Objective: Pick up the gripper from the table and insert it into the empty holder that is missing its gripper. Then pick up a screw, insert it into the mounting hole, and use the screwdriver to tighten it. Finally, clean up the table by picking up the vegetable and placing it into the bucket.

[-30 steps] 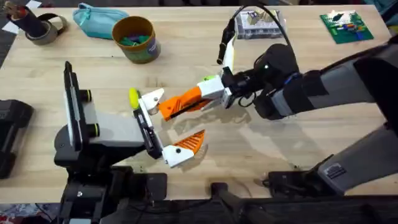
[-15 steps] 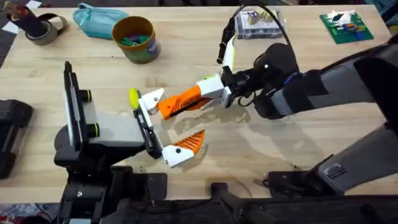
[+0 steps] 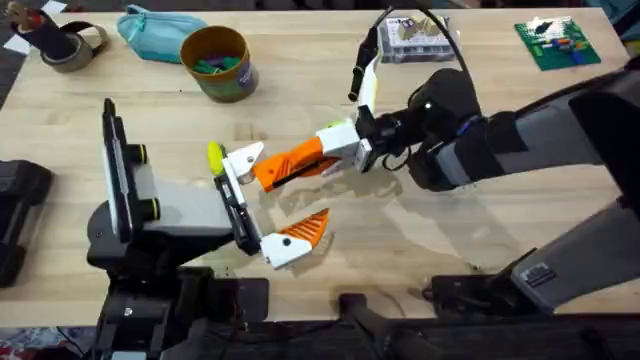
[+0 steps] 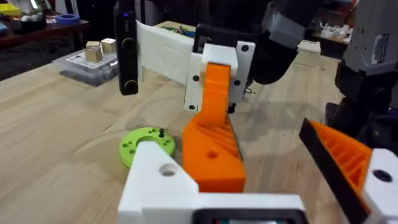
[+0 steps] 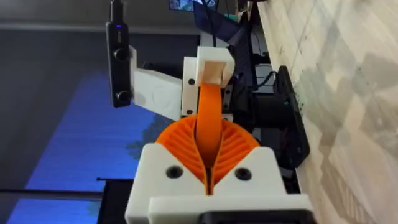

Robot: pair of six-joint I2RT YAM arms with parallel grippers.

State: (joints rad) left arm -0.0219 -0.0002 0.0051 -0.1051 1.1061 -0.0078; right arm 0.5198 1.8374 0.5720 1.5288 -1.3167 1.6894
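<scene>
Jaws of the right gripper [image 3: 290, 165] are clamped on the gripper [image 5: 210, 118], so that its orange base can be slid into the holder [image 3: 232, 200], at 9 o'clock of it. Whether it is already seated cannot be told.

Grey-and-black right arm [image 3: 520, 140], white end effector [image 3: 290, 165], orange ribbed pads [image 5: 233, 146]

Bucket [image 3: 218, 62] contents too small to tell.
</scene>
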